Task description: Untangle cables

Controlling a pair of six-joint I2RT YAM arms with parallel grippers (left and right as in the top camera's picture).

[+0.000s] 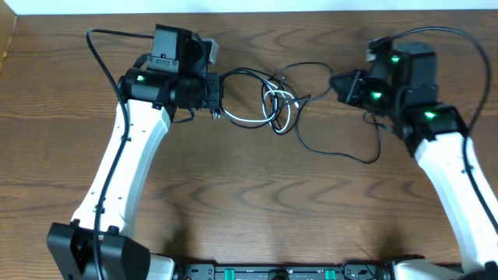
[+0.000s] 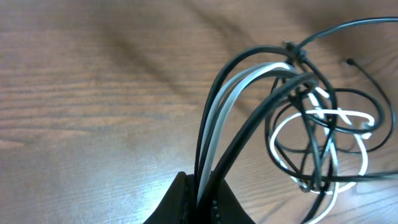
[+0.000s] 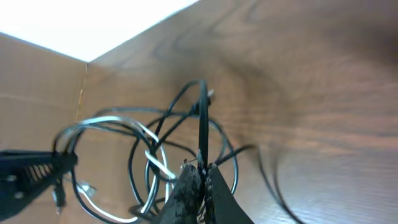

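Observation:
The cables (image 1: 274,99) lie in a knot of black and white loops at mid-table between both arms. My left gripper (image 1: 219,96) is at the knot's left side, shut on a bundle of black strands and a white one (image 2: 217,118); the strands run out of its jaws (image 2: 200,198) to the tangle (image 2: 323,140). My right gripper (image 1: 334,84) is at the knot's right, shut on one black cable (image 3: 203,118) that rises straight from its fingertips (image 3: 203,175). A black strand (image 1: 342,152) trails loose toward the table's front right.
The wooden table (image 1: 257,202) carries nothing else in view. A cardboard wall (image 3: 37,74) stands at its left edge. The left arm's gripper (image 3: 28,171) shows at the left of the right wrist view. Thick black arm wires (image 1: 97,54) arc over both arms.

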